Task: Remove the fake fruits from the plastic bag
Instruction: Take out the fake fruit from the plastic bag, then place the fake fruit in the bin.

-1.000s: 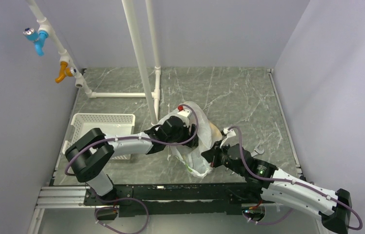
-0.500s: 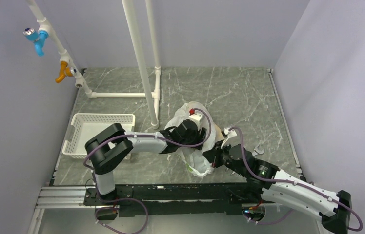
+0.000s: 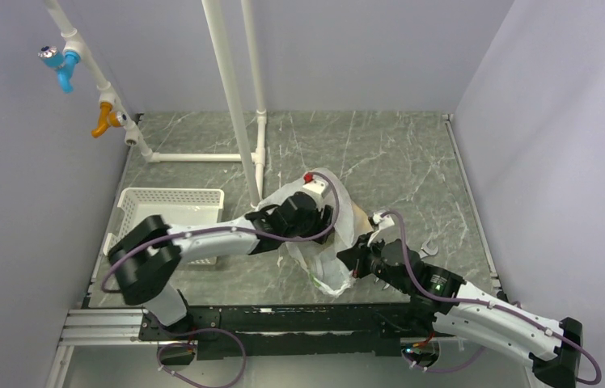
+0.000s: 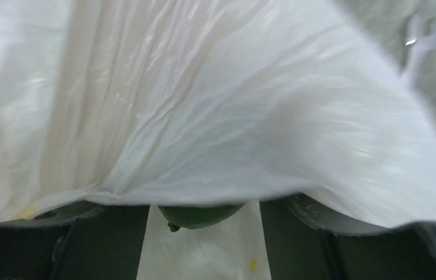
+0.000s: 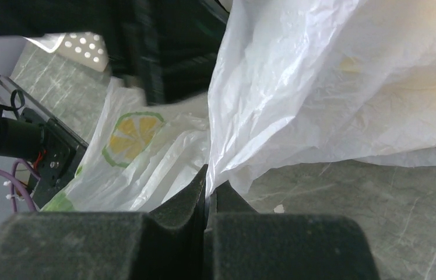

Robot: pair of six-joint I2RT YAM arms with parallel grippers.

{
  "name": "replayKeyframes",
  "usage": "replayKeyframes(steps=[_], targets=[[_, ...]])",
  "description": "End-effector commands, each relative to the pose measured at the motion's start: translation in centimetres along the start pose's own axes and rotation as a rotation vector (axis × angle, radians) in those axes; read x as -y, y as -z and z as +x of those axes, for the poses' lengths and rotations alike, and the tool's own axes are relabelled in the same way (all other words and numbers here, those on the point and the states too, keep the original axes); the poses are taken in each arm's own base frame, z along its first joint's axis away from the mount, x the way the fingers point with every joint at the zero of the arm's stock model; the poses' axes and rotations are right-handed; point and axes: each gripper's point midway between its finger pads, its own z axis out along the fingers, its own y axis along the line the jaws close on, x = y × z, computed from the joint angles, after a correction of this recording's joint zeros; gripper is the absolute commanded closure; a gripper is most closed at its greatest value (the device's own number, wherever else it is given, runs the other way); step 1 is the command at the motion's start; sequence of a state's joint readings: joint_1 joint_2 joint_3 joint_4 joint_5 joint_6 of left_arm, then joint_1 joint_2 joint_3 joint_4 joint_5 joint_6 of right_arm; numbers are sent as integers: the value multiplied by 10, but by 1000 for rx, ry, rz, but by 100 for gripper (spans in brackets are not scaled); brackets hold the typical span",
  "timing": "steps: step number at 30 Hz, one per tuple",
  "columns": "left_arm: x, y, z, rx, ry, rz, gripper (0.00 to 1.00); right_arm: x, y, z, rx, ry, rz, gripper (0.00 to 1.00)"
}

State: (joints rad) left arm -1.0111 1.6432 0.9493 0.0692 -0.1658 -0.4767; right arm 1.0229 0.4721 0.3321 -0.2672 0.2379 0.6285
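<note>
The plastic bag (image 3: 325, 246) lies crumpled at the table's near middle. My left gripper (image 3: 321, 212) reaches into the bag's mouth from the left. In the left wrist view the bag (image 4: 215, 105) drapes over my fingers (image 4: 111, 245), and a dark green fruit (image 4: 201, 214) sits between them, its top hidden. My left gripper (image 4: 204, 204) looks closed on it. My right gripper (image 3: 353, 257) is shut on the bag's edge (image 5: 227, 146), pinched at the tips (image 5: 208, 181). An orange-yellow fruit (image 3: 357, 217) shows through the bag. The other fruits are hidden.
A white latticed tray (image 3: 139, 200) stands at the left. White pipes (image 3: 239, 121) rise behind the bag, with a low pipe frame on the table. A small white scrap (image 3: 429, 246) lies right of the bag.
My left gripper pushed right and deeper into the bag half a second ago, then drew back left and up. The bag shifted with it. The right gripper kept its hold.
</note>
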Motion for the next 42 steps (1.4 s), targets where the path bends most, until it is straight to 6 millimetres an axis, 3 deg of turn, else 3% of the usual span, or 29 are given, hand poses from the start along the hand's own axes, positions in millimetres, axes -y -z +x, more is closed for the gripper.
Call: replayKeyframes(steps=[1,2,3,7,15,21,28,32,34,38,42], targets=[[17,47,-49,100,-2,75,88,-9,-5,-13,39,13,-23,100],[18,54,-53,91,8,77,98,-9,-7,-13,36,21,-18,100],[20,60,-55,82,16,83,100,-9,-8,-13,35,32,-13,100],[26,81,-57,80,55,123,100,-8,-11,-22,59,65,4,100],[31,128,-31,21,60,245,100,-2,-11,-37,126,69,45,100],[33,181,-22,48,68,348,100,-1,-16,-38,117,108,65,100],[-19,242,-27,214,221,208,100,-6,-18,-45,130,126,57,100],[-91,278,-22,292,377,-152,100,-9,-21,-46,124,139,47,100],[-116,292,-21,349,407,-265,100,-10,-23,-45,116,144,48,100],[-150,301,-13,319,363,-489,100,-12,-22,-47,119,141,43,100],[-172,292,-9,222,314,-692,100,-11,-17,-53,147,133,45,100]])
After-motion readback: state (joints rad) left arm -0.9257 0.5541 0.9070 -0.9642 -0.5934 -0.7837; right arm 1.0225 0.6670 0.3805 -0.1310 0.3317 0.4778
